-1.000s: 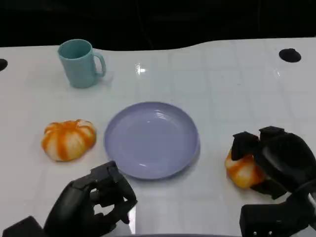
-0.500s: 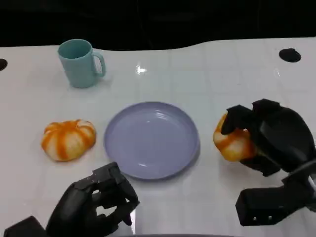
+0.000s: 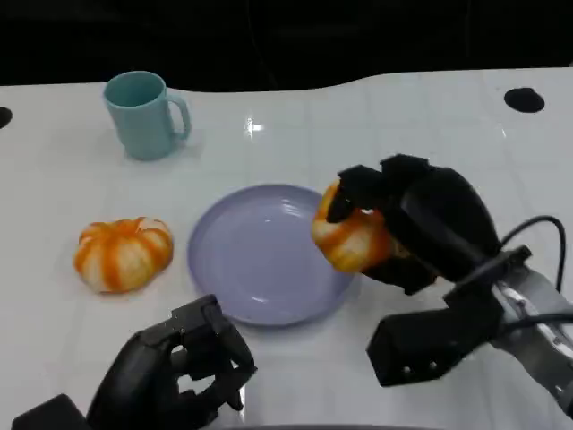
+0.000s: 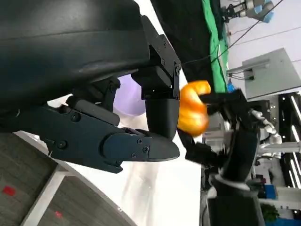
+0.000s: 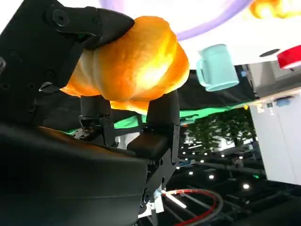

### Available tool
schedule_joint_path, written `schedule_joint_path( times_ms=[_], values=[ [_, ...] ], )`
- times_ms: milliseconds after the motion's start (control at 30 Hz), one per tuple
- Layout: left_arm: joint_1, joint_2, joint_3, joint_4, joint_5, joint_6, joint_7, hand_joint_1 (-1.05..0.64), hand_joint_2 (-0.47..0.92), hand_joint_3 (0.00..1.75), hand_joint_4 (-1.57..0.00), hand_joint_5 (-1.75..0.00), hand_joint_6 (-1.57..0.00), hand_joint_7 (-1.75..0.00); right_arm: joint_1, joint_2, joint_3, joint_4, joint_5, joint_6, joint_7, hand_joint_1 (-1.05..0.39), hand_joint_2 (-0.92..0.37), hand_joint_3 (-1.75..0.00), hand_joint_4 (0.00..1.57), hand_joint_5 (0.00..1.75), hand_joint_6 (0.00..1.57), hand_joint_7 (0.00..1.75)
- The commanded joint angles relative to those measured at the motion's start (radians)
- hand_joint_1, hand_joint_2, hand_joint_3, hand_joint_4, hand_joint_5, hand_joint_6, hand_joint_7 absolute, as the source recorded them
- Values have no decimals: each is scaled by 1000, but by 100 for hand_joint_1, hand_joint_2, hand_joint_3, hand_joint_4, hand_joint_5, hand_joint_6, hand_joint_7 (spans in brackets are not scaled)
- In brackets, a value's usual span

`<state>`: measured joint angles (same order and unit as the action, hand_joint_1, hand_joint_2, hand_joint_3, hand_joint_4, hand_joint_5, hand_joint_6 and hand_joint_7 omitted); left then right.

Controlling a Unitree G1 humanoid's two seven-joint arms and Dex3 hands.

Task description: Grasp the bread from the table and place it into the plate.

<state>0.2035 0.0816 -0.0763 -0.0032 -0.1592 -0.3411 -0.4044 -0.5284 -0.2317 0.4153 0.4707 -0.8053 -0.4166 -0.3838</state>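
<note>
Right hand: the right hand (image 3: 407,228) grips an orange and white bread roll (image 3: 351,237), with the black fingers (image 3: 358,186) wrapped over its top and side. In the right wrist view the same roll (image 5: 129,66) sits pinched between the fingers.
Carried bread: the roll is lifted off the table and hangs over the 3 o'clock rim of the plate; I cannot tell if it touches the rim. In the left wrist view it (image 4: 192,108) shows beyond the left hand's fingers, held by the right hand (image 4: 221,125).
Plate: the lavender plate (image 3: 233,269) lies in the middle of the white table (image 3: 403,125), with nothing lying in its hollow.
Second bread: another orange and white bread roll (image 3: 123,253) rests on the table at 9 o'clock from the plate, just beside it and not touching.
Mug: a teal mug (image 3: 143,114) stands upright at about 11 o'clock from the plate, well apart, its handle turned toward 3 o'clock.
Left hand: the left hand (image 3: 175,372) is at about 7 o'clock from the plate, fingers curled inward and holding nothing.
</note>
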Motion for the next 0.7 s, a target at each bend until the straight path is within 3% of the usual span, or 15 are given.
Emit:
schedule_joint_path(
  times_ms=[33, 267, 433, 500, 567, 700],
  values=[
    [-2, 9, -1, 7, -2, -6, -3, -52, 92, 33, -69, -175, -57, -160, -100, 47, 25, 95, 9, 7, 8, -20, -33, -127, 96, 175, 70, 174],
    [2, 10, -11, -18, 9, 20, 13, -54, 92, 32, -70, -175, -57, -161, -234, 135, 53, 289, 32, 19, 26, -22, -34, -128, 95, 175, 78, 161],
    [1, 10, -14, -11, 19, 4, 17, -52, 92, 32, -70, -175, -57, -159, -290, 178, 71, 421, 44, 4, 19, -21, -37, -119, 90, 175, 76, 156],
    [8, 9, -15, -18, 21, 2, 15, -51, 92, 32, -68, -175, -57, -158, -299, 190, 79, 453, 39, 1, -1, -20, -35, -120, 85, 175, 84, 128],
    [14, 8, -17, -23, 18, -5, 10, -50, 92, 32, -68, -175, -58, -158, -305, 197, 82, 465, 46, 8, 13, -22, -42, -102, 82, 157, 89, 94],
    [18, 10, -14, -27, 12, -6, 8, -51, 92, 33, -69, -175, -59, -158, -320, 187, 101, 444, 50, 68, 151, -37, -77, -35, 56, 76, 72, 22]
  ],
)
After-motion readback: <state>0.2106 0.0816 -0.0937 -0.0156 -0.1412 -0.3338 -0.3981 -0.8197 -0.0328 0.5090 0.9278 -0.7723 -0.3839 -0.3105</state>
